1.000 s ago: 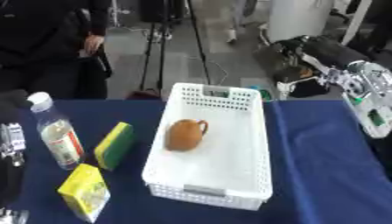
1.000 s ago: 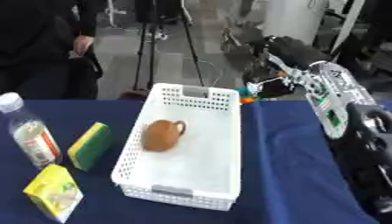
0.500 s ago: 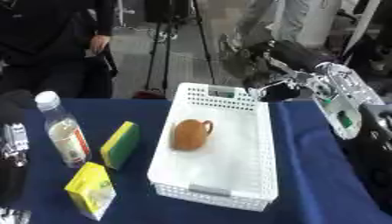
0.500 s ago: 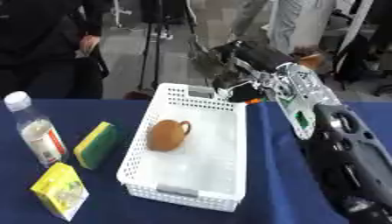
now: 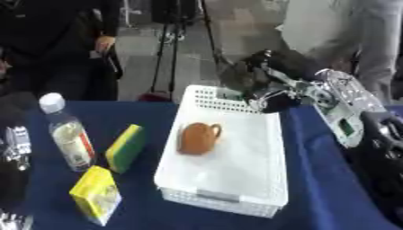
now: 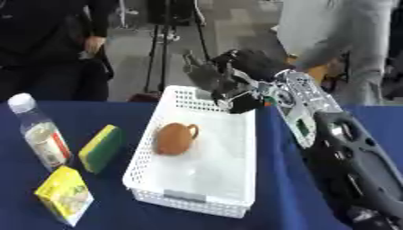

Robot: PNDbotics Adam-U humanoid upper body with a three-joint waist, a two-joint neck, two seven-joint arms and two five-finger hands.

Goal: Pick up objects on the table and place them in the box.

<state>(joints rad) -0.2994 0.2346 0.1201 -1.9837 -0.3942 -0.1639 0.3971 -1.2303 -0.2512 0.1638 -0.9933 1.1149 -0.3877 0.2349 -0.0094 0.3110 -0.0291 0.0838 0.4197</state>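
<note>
A white basket [image 5: 236, 184] stands mid-table on the blue cloth, with a brown clay jug [image 5: 197, 138] lying inside it. To its left lie a green and yellow sponge [image 5: 126, 148], a clear bottle [image 5: 67, 134] with a white cap, and a yellow carton [image 5: 96, 194]. My right hand [image 6: 228, 78] hovers above the basket's far right corner, fingers nearly closed, with a grey object held in it. My left hand [image 5: 11, 221] shows only in part at the left edge, apart from the objects.
My left arm's silver and black parts [image 5: 14, 148] stand at the left edge beside the bottle. My right forearm [image 6: 338, 148] runs along the basket's right side. People and a tripod stand beyond the table's far edge.
My right hand has swung left from beyond the table's right side to above the basket's far right corner. The camera has shifted too. The objects lie as before.
</note>
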